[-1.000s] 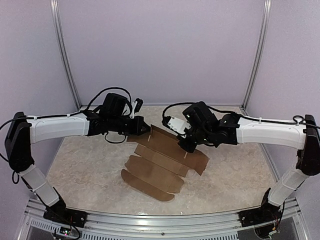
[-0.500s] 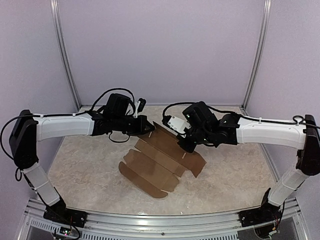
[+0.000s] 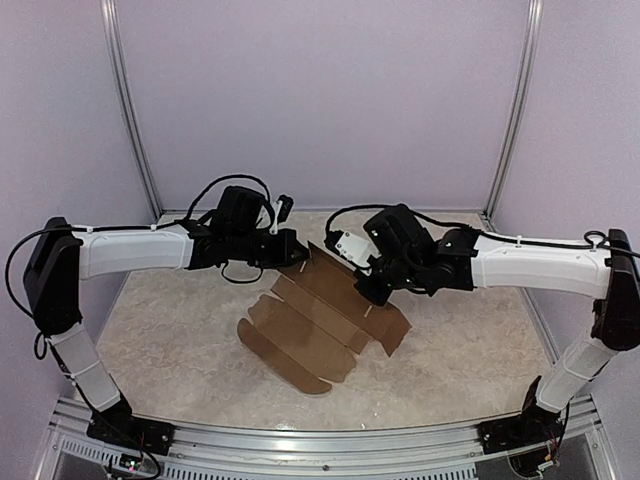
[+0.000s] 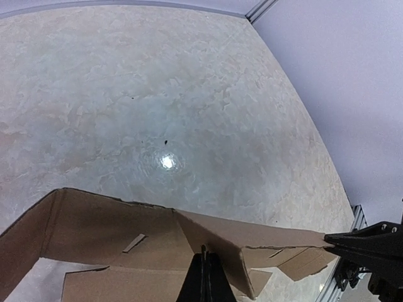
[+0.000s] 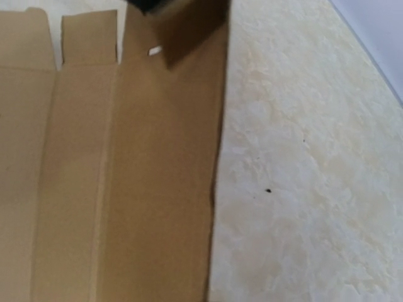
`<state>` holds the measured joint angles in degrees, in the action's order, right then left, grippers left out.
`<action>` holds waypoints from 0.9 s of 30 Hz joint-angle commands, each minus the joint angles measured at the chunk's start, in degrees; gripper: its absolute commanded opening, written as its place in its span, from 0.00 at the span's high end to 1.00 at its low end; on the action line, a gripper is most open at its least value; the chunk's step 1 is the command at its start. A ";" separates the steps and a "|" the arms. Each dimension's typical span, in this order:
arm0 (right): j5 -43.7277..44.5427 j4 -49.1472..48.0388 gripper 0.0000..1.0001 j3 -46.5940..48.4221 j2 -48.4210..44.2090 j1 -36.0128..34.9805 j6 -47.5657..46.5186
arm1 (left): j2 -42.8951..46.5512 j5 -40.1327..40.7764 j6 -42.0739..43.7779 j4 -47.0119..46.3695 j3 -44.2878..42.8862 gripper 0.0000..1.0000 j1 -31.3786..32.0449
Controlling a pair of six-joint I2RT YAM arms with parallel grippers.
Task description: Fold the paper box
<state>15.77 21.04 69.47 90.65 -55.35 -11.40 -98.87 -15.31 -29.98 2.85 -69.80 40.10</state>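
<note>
Tabletop [image 4: 189,94]: left wrist shows paper box [image 4: 113,233] flap raised.

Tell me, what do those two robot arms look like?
The left arm and right arm have smooth white shells with black joints. Looping black cables run to black wrists, tipped by the slim black left pincer and right pincer.

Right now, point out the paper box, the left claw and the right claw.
paper box [image 3: 316,330]: top view, middle panel of the flat sheet.
left claw [image 4: 203,261]: left wrist view, between its closed fingertips.
right claw [image 3: 374,295]: top view, its tips at the cardboard.
</note>
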 commanded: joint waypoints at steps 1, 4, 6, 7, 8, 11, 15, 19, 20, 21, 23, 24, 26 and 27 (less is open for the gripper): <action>0.49 -0.30 1.00 0.62 1.87 -0.15 -0.29 | 1.85 6.28 3.06 4.85 1.82 1.00 -0.72; -1.48 0.50 1.00 0.81 2.32 0.91 -0.29 | 2.97 7.76 3.40 6.09 4.42 1.00 -1.81; -3.72 1.04 1.00 0.99 2.70 1.70 -0.25 | 3.79 8.40 3.56 6.32 6.53 1.00 -2.42; -4.94 1.41 1.00 1.16 2.92 2.23 -0.24 | 3.98 8.76 3.79 6.59 7.22 1.00 -2.61; -6.01 1.92 1.00 1.51 3.26 2.71 -0.12 | 4.03 9.13 4.05 6.82 7.89 1.00 -2.73; -8.98 2.97 1.00 2.46 4.29 4.51 0.21 | 3.89 10.14 4.64 7.35 9.42 1.00 -2.74; -10.88 3.88 1.00 3.98 6.20 6.24 0.74 | 2.60 10.88 4.75 7.17 10.96 1.00 -2.67; -11.88 4.01 1.00 4.72 7.54 6.50 0.83 | 0.84 12.13 4.88 7.01 11.22 1.00 -2.66; -12.05 3.82 1.00 4.79 7.74 6.52 0.89 | 0.31 12.24 4.98 6.85 11.12 1.00 -2.66; -12.08 3.78 1.00 4.79 7.97 6.52 1.03 | 0.01 12.75 5.13 6.82 11.02 1.00 -2.58; -12.22 3.71 1.00 4.94 8.26 6.55 1.18 | -0.84 14.18 5.42 6.96 10.77 1.00 -2.48; -12.45 3.68 1.00 4.96 8.35 6.53 1.31 | -1.30 14.51 5.60 7.02 10.66 1.00 -2.48; -12.72 3.60 1.00 4.94 8.48 6.56 1.53 | -2.15 15.02 5.71 6.67 10.65 1.00 -2.41; -12.85 3.59 1.00 4.97 8.55 6.62 1.63 | -2.61 15.11 5.78 6.49 10.53 1.00 -2.39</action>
<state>4.56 23.86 72.88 98.04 -48.93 -10.81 -99.22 -2.46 -25.41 9.52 -59.24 37.39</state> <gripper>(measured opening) 0.005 0.005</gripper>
